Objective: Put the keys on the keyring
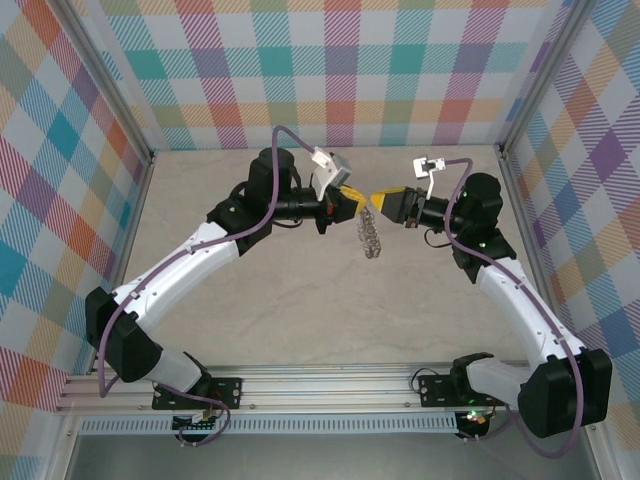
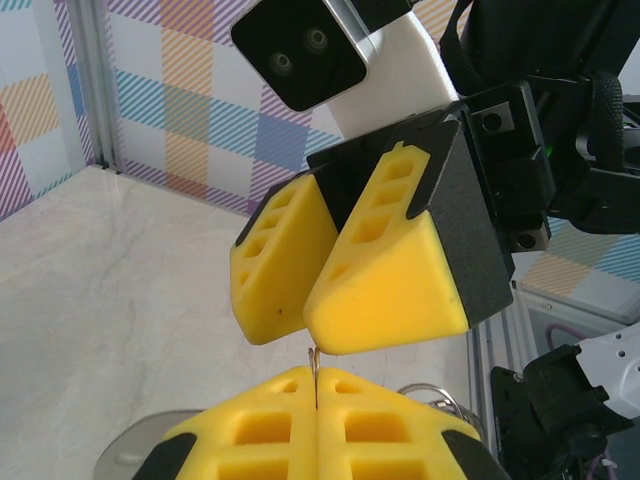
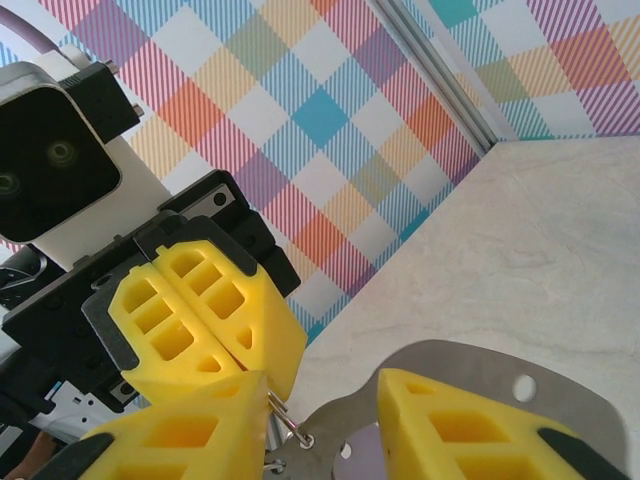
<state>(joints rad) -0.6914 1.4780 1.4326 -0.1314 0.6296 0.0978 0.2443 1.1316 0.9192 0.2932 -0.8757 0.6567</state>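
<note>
Pinching the keyring (image 1: 369,238) in your pressed-together left gripper (image 2: 316,388), you're at the handover step, right gripper (image 2: 303,335) spread just opposite; next calls for fine alignment.

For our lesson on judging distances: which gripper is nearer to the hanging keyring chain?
Left. The left gripper appears shut on the top of the keyring chain, which hangs beneath it; the right gripper, open, faces it from just across.
</note>
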